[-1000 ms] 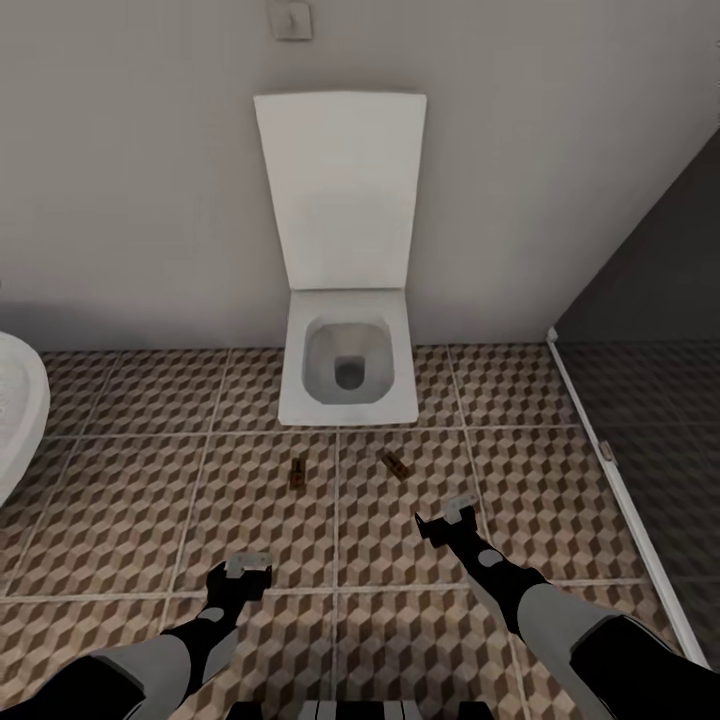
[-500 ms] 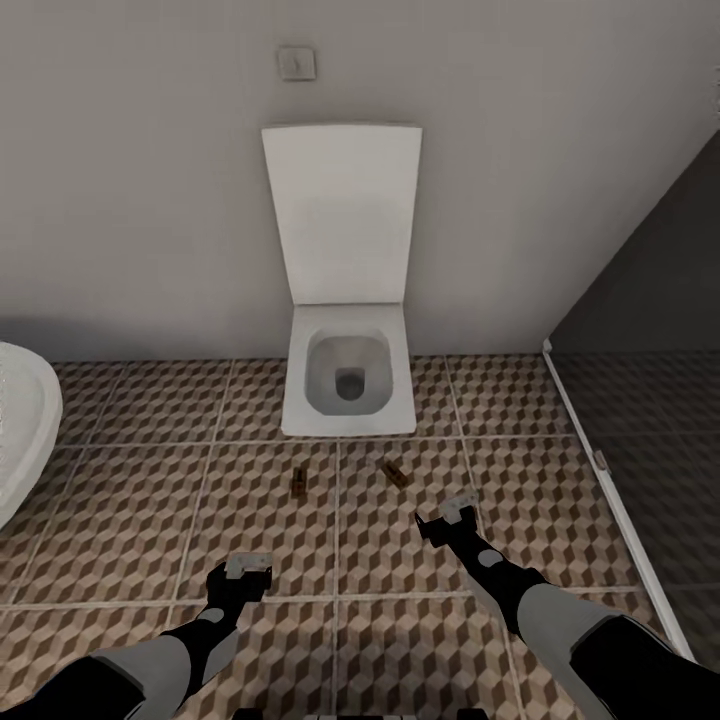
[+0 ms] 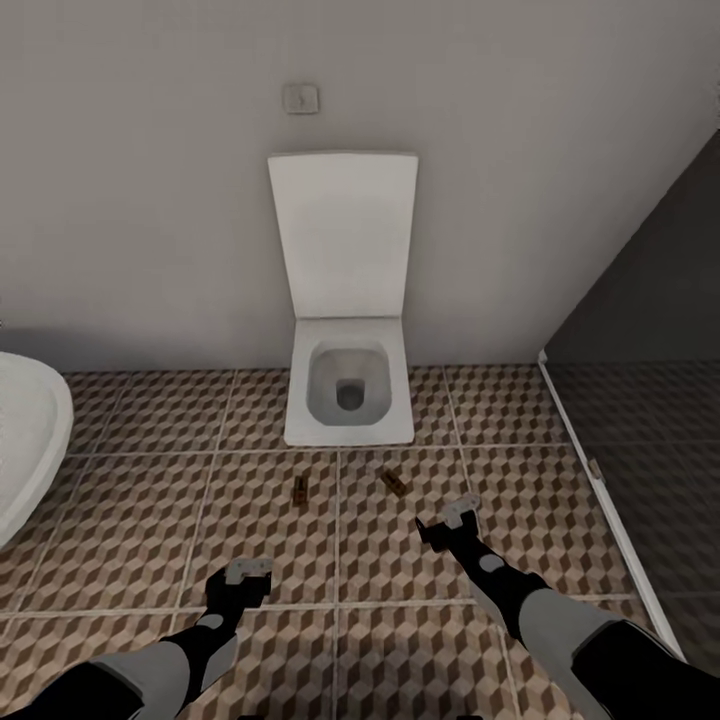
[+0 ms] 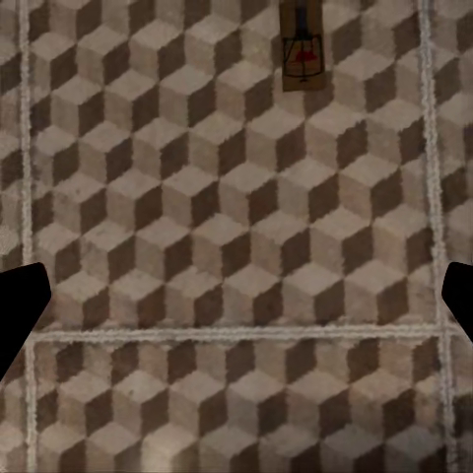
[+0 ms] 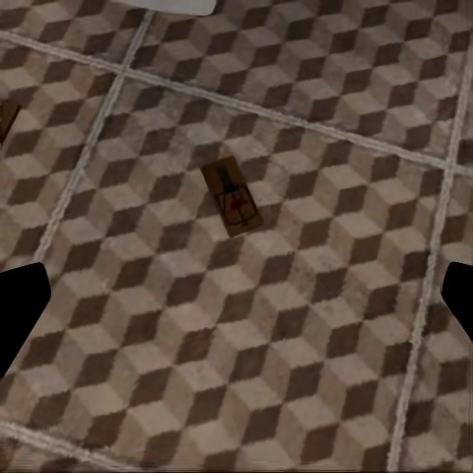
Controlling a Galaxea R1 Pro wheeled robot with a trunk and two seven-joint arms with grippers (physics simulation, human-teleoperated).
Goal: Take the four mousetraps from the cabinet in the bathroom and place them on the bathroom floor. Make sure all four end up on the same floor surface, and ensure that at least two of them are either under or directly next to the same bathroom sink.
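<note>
Against the frames of a second ago the whole head view has drawn back and tilted: toilet (image 3: 349, 385) and wall button (image 3: 300, 98) sit lower in frame, more of the white oval tub (image 3: 25, 450) shows at left; camera motion, the traps lie on the same tiles as before. Mousetraps, count two, both flat on the bathroom floor (image 3: 130, 520): first mousetrap (image 3: 300, 490) ahead of the left gripper (image 3: 245, 572), just short of the toilet base, seen again in the left wrist view (image 4: 302, 49); second mousetrap (image 3: 392, 482) ahead of the right gripper (image 3: 446, 521) and slightly inboard, lying askew, seen again in the right wrist view (image 5: 232, 197). Traps apart from each other, one on either side of a grout line. Grippers, count two: both released, fingers spread wide, empty, hovering above the tiles. Toilet, count one, lid up against the wall. Dark shower screen (image 3: 640, 400) outboard of the right gripper
</note>
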